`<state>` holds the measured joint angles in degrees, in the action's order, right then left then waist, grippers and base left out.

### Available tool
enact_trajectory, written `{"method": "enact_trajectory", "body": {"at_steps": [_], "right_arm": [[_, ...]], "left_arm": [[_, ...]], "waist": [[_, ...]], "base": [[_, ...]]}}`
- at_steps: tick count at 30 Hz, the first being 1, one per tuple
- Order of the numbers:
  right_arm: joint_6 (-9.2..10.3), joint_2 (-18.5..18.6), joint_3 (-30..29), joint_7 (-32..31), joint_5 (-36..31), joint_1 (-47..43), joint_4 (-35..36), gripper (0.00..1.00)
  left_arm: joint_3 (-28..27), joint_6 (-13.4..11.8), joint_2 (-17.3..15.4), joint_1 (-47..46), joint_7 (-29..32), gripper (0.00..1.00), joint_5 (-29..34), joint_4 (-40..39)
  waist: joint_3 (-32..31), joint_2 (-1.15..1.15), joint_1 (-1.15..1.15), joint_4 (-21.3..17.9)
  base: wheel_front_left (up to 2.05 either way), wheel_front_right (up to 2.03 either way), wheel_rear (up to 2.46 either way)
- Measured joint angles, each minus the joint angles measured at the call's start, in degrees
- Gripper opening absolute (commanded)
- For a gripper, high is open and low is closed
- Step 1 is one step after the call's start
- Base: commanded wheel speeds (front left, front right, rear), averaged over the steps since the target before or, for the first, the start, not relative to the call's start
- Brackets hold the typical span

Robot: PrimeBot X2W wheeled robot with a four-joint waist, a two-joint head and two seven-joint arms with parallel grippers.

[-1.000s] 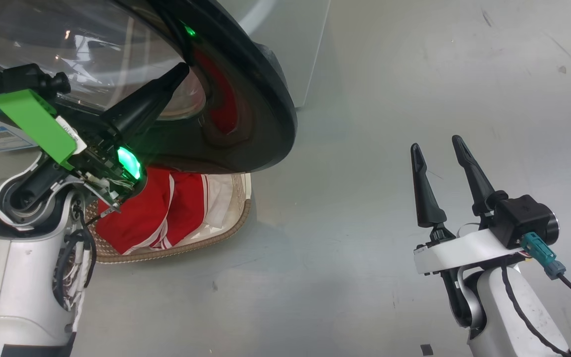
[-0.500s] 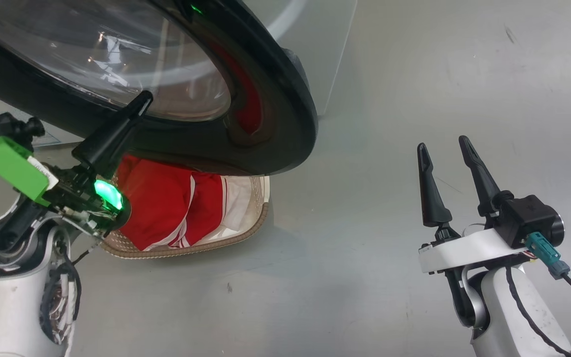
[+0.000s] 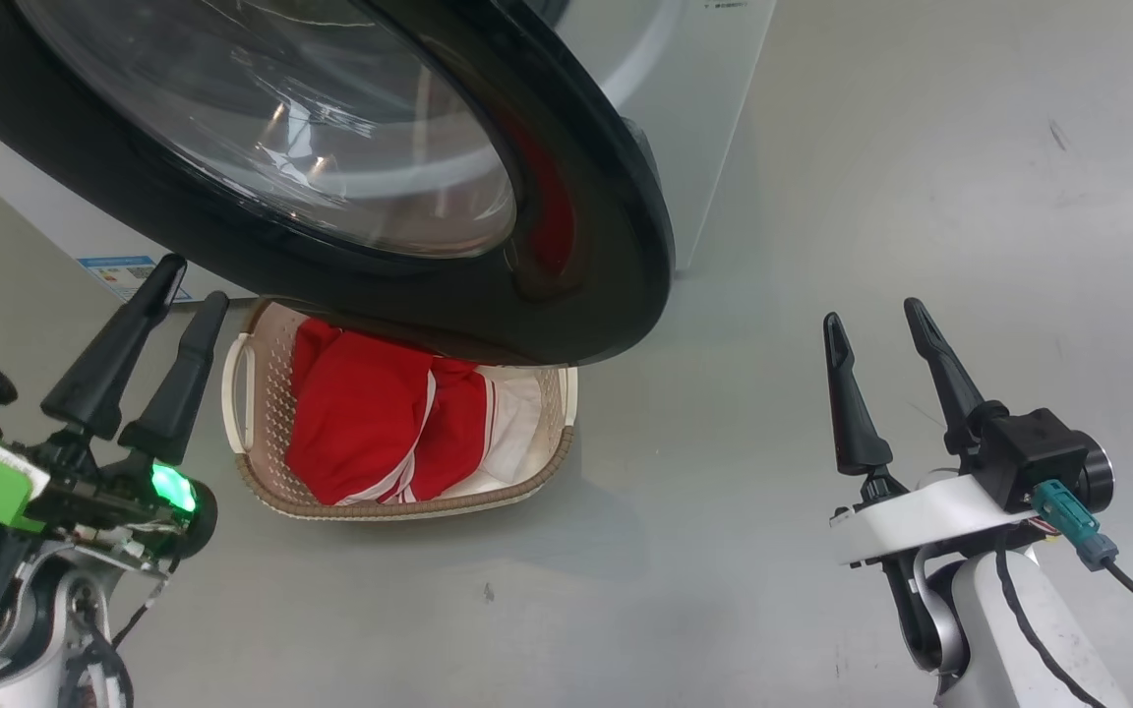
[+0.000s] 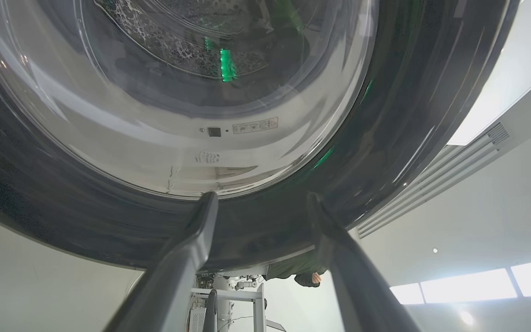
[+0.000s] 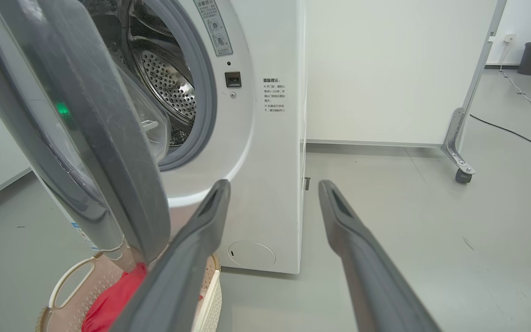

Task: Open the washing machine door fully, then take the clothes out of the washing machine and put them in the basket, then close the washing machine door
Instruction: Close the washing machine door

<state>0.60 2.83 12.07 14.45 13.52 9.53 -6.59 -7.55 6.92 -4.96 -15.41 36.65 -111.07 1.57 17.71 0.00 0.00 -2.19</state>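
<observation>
Grey floor (image 3: 871, 177) bears basket (image 3: 399, 507), partly hidden beneath door (image 3: 616, 236).

You have a glossy black washing machine door (image 3: 606, 295) around clear glass, soft red cloth clothes (image 3: 360, 433), a matt perforated plastic basket (image 3: 267, 413), and a shiny perforated steel drum (image 5: 168, 87).

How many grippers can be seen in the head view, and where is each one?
2. The left gripper is at the lower left, open, beside the basket. The right gripper is at the lower right, open, over the floor. None seems hidden.
</observation>
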Motion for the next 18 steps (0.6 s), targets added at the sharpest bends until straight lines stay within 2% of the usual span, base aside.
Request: {"method": "enact_trajectory", "body": {"at_steps": [13, 18], "right_arm": [[-0.46, -0.01, 0.07, 0.00, -0.42, -2.43, -1.33, 1.00], [-0.52, -0.01, 0.04, 0.00, -0.48, -3.54, -1.83, 1.00]], "left_arm": [[-3.99, 0.00, 2.41, 10.30, -4.28, 1.00, 3.47, -4.92], [-5.20, 0.00, 2.53, 13.67, -8.73, 1.00, 10.51, -6.49]], "waist": [[-3.67, 0.00, 0.00, 2.20], [-5.37, 0.00, 0.00, 2.54]], "base": [[0.00, 0.00, 0.00], [0.00, 0.00, 0.00]]}}
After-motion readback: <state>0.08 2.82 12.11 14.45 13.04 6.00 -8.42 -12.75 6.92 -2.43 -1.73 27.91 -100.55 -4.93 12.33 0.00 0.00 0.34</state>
